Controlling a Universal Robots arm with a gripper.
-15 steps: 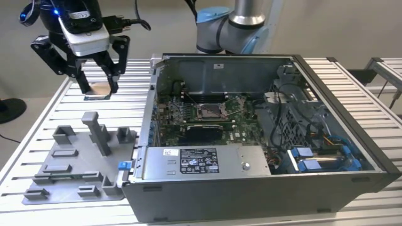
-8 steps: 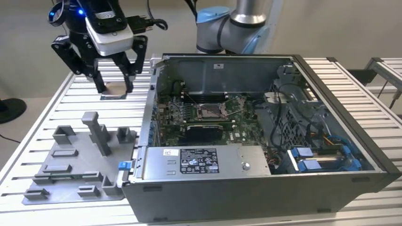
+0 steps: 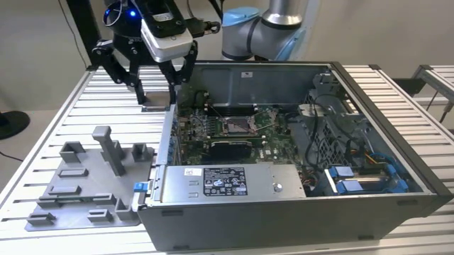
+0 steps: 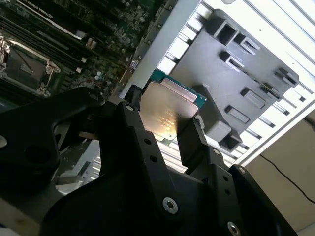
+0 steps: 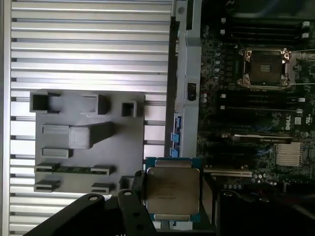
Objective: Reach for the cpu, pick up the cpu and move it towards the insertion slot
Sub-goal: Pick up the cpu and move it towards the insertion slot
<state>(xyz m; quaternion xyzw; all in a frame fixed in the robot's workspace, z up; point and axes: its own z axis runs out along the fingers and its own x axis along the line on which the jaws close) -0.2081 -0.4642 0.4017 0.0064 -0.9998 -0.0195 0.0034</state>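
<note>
A: So, what is the tool (image 3: 157, 95) carrying?
B: The cpu (image 5: 172, 189), a thin square plate with a dull silvery face and a green edge, pinched between two black fingers (image 4: 194, 140).
A: Where is that relative to the computer case (image 3: 298, 212)?
B: Raised above the ribbed metal table (image 3: 106, 114), just outside the case wall, on the side of the grey plastic fixture plate (image 3: 78, 191).
A: And the insertion slot (image 3: 237, 123)?
B: Inside the case: a shiny square frame with a dark centre on the green board, well apart from the cpu.
A: Anything hidden?
B: In the exterior view the cpu shows at a slant, hard to make out.
</note>
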